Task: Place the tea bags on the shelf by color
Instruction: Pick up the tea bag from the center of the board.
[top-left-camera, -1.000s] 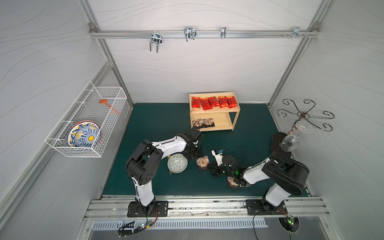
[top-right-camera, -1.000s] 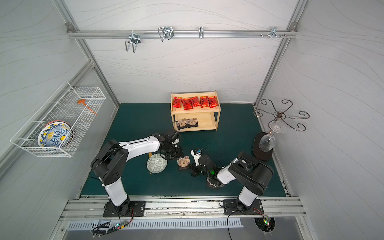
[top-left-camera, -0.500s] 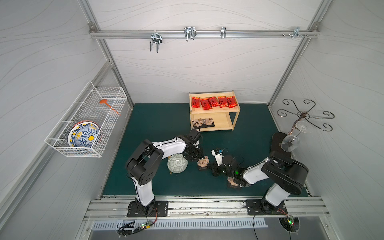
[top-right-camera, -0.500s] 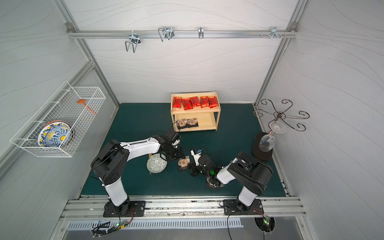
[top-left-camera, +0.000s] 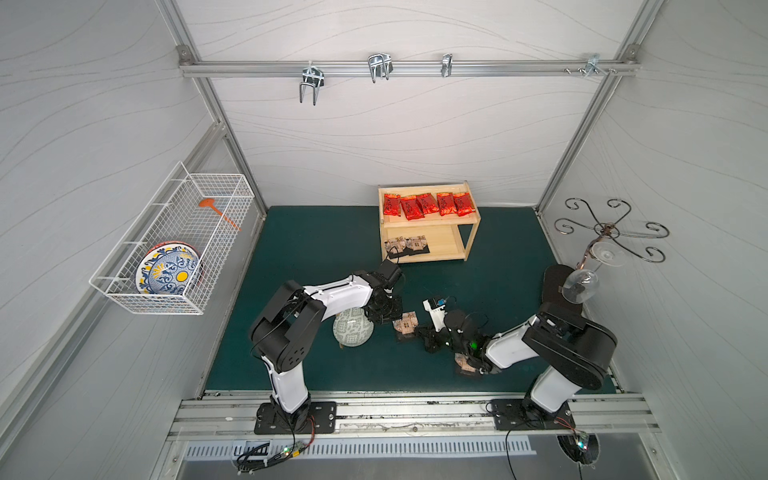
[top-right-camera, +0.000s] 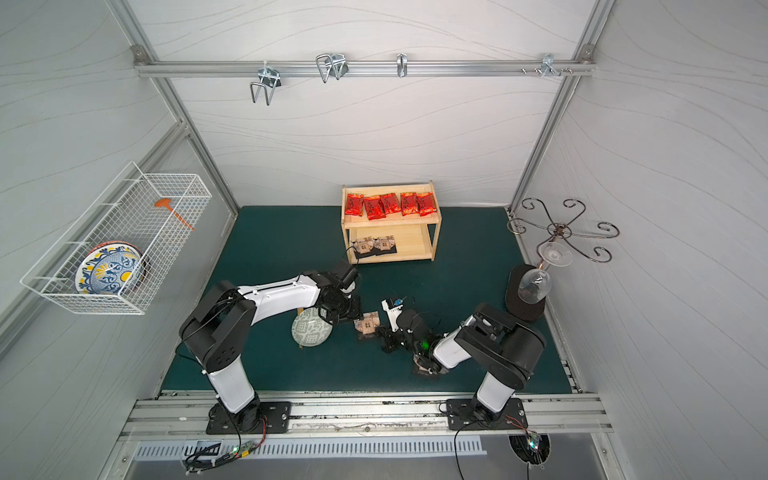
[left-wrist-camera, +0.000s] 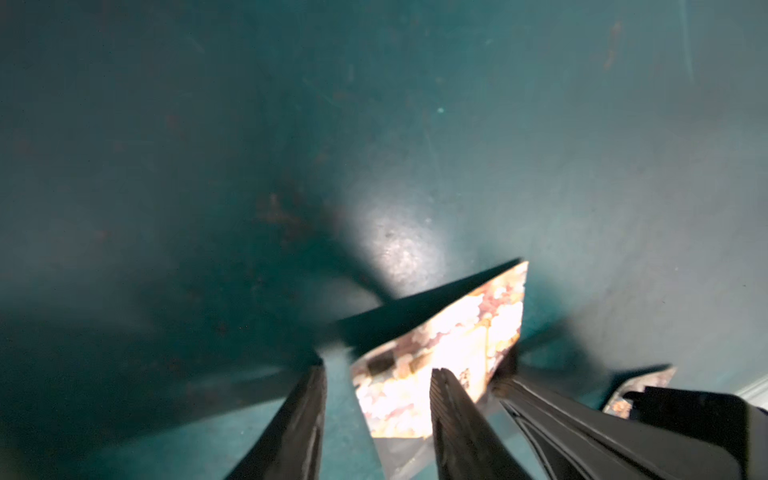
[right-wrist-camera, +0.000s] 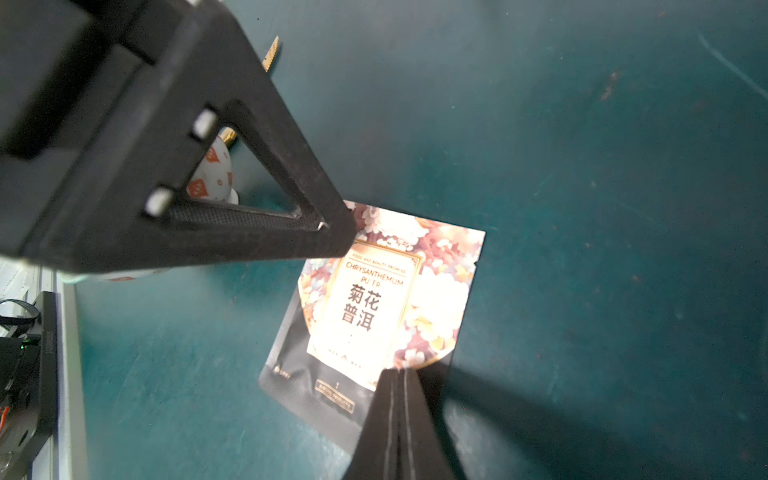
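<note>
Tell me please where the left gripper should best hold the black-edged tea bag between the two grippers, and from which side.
Pinch the tea bag by the thin corner lying between the left gripper's open fingers, coming low from the bowl side. It is flat, and that corner seems raised off the mat.

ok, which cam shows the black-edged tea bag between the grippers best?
Right wrist: the tea bag sits sharp, label readable. Left wrist shows it blurred and overexposed; both top views show it tiny.
</note>
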